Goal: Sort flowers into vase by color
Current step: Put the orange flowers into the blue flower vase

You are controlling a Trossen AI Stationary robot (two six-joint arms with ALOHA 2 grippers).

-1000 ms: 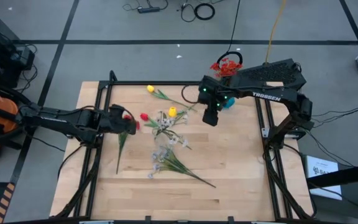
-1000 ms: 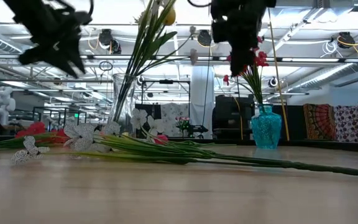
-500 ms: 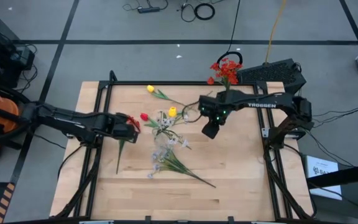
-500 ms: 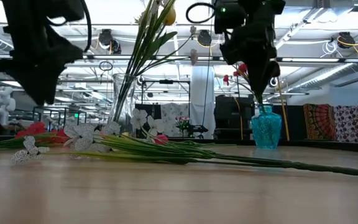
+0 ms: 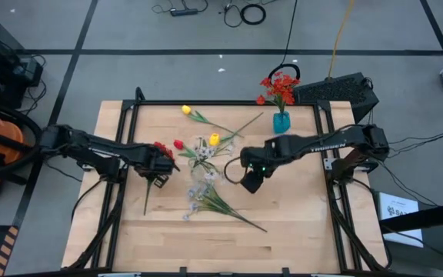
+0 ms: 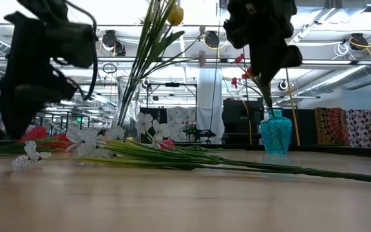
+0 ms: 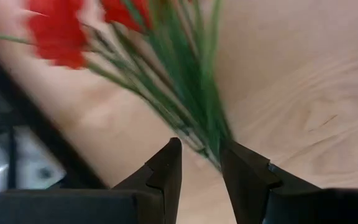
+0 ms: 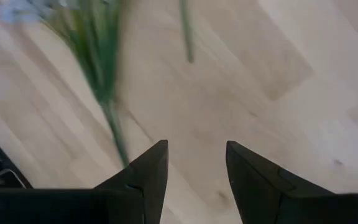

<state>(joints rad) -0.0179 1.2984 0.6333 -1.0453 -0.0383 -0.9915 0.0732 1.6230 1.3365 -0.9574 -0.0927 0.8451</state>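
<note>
From overhead, the left tool (image 5: 158, 163) covers part of the red flower stem (image 5: 151, 178) on the bench (image 5: 298, 223); whether its fingers touch the stalk cannot be told. In the left wrist view the red blossoms (image 7: 58, 34) are blurred and cut off at the frame edge. In the right wrist view a pale spray (image 8: 18, 10) is smeared and cropped. At bench level both arms run out of frame above, hiding part of the vase's red cluster (image 6: 255, 74).
</note>
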